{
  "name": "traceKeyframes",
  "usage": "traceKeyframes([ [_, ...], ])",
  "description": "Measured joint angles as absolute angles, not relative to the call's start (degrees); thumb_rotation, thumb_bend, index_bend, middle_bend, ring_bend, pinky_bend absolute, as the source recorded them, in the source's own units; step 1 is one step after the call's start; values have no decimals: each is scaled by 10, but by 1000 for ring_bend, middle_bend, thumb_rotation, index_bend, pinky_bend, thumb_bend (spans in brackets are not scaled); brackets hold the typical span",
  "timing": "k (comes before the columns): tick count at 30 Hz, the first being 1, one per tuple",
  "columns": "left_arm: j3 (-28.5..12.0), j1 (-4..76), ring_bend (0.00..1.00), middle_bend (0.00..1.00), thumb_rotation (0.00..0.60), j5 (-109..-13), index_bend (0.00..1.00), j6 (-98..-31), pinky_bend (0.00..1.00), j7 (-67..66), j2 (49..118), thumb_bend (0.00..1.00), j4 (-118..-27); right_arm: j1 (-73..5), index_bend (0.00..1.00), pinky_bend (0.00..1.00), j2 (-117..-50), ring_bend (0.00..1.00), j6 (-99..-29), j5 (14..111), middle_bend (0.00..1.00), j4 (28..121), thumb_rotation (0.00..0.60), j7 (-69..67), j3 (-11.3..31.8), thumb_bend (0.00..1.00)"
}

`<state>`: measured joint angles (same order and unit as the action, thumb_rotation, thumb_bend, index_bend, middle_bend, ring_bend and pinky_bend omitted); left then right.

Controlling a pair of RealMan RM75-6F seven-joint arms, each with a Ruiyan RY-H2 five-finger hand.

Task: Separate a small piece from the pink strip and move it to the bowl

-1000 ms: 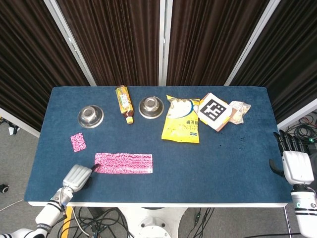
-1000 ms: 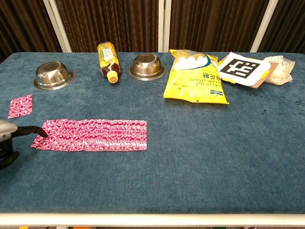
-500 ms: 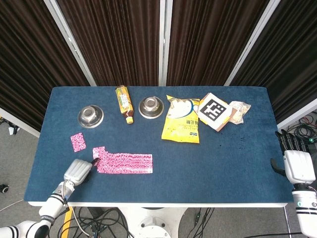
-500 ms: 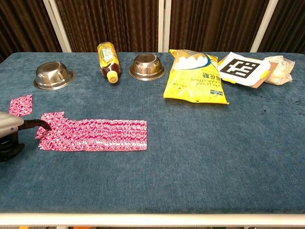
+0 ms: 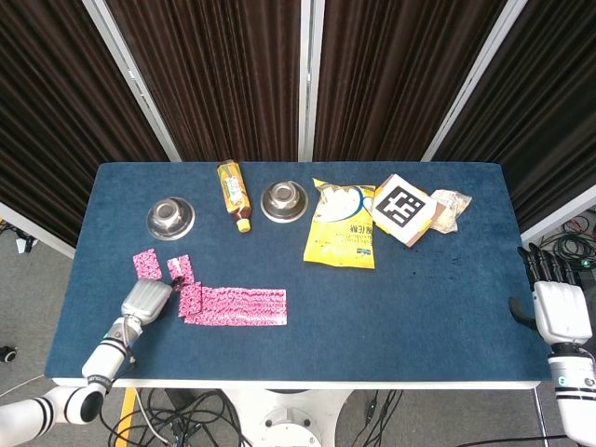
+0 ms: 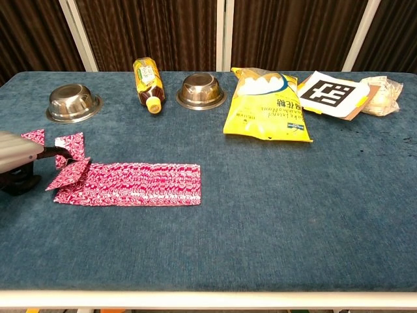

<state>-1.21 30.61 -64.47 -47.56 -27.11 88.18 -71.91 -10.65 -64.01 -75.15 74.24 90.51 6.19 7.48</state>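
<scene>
Down at the near-left of the table, you're lifting the left end of the pink strip [image 5: 233,304]: your left hand [image 5: 146,300] is pinching a small piece [image 6: 70,145], seemingly still attached. Next, I'd say, tear it free and carry it far-left to the bowl [image 5: 170,218]. Right hand [image 5: 559,312] is idling, fingers spread, holding nothing.

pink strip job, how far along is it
Partly done. One small pink piece already lies apart on the table, not in a bowl. In hand: the left hand pinches the strip's end piece, lifted and peeling off the pink strip; whether it's fully torn free is unclear. Left: carry it to the bowl, which looks upside down. The right hand idles.
</scene>
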Motion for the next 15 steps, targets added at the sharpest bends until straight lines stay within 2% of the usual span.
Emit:
traceKeyframes([
  [15,-42,341,916,936,600,-650,168,-473,981,-237,897,600,-658,-116,0,0,-648,0,-739,729,0,905,600,78,77,297],
])
